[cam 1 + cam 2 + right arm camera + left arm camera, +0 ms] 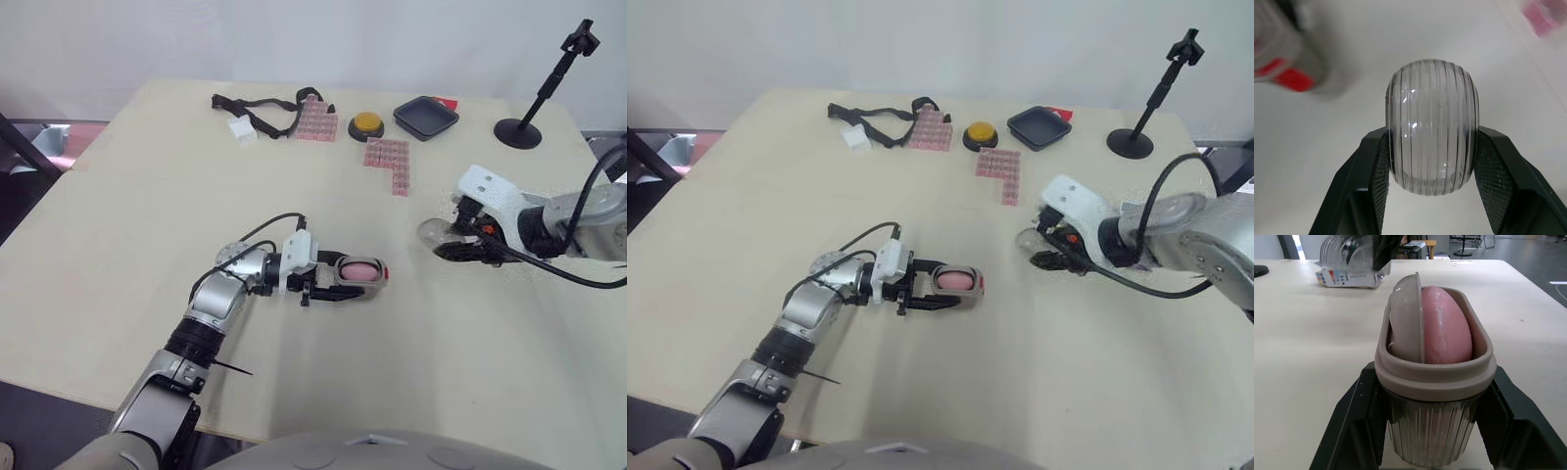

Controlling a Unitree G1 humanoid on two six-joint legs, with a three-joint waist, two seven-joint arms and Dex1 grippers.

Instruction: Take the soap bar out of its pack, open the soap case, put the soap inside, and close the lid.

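My left gripper (358, 277) is shut on the ribbed clear soap case base (1435, 431), held low over the middle of the table. The pink soap bar (1447, 328) sits inside it, beside a grey inner tray (1405, 318) standing on edge. To the right, my right gripper (443, 240) is shut on the clear ribbed lid (1432, 127), a hand's width from the case and close to the table. In the left wrist view a white printed pack (1347, 278) lies on the table beyond that lid.
Along the far edge lie a black strap (255, 106), a small white block (242, 129), two pink block pieces (389, 162), a yellow button (367, 122), a black tray (425, 117) and a black stand (529, 108). The table (118, 255) is bare at the left.
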